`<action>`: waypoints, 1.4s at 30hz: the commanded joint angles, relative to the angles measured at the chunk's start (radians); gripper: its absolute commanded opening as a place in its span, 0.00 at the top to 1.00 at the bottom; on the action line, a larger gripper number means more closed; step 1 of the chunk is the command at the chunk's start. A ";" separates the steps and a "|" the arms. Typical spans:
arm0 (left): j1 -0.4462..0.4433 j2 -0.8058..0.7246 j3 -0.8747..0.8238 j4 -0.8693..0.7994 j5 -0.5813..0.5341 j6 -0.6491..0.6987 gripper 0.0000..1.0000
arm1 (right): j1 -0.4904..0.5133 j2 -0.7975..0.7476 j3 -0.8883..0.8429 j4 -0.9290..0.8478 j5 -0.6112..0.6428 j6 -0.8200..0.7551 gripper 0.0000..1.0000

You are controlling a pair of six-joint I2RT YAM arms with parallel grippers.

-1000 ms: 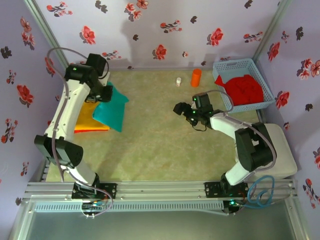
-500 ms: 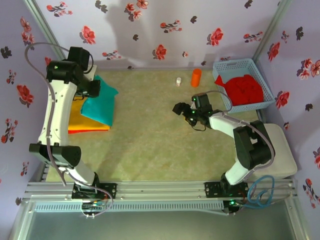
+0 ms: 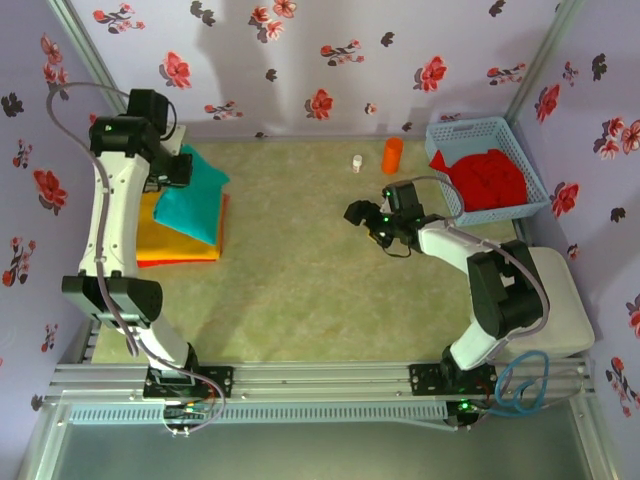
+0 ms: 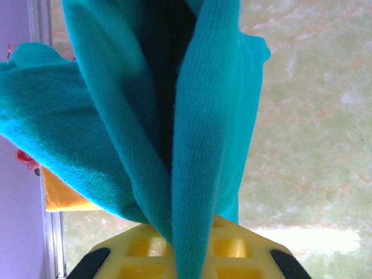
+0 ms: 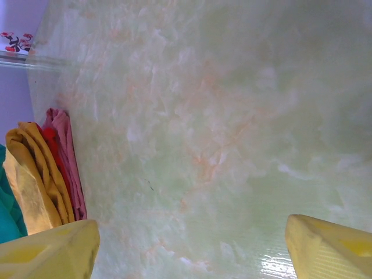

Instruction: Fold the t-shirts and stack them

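A folded teal t-shirt hangs from my left gripper, which is shut on its bunched edge. The cloth drapes over a flat yellow-orange t-shirt at the table's left side, with a red edge showing beneath that. In the left wrist view the teal t-shirt runs down between the jaws of my left gripper. My right gripper hovers open over bare table near the middle. In the right wrist view my right gripper has nothing between its fingers, and the yellow-orange t-shirt is stacked at left.
A light blue lattice basket at the back right holds crumpled red t-shirts. An orange cylinder and a small white bottle stand near the back wall. Flowered walls close the table on three sides.
My left arm has carried the teal t-shirt leftward and toward the back, so it now lies more over the yellow-orange one. The right arm has barely moved.
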 commanded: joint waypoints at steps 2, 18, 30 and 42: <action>0.030 -0.006 -0.067 0.091 0.002 0.052 1.00 | -0.010 0.019 0.048 -0.055 -0.008 -0.032 0.16; 0.046 -0.047 -0.074 0.098 0.195 0.006 1.00 | -0.010 0.056 0.038 -0.020 -0.029 -0.004 0.17; 0.046 -0.026 -0.083 0.112 0.205 0.025 1.00 | -0.010 0.061 0.027 -0.012 -0.034 -0.001 0.17; -0.019 0.072 0.052 0.079 0.272 0.028 1.00 | -0.009 0.045 0.015 -0.016 -0.027 -0.004 0.17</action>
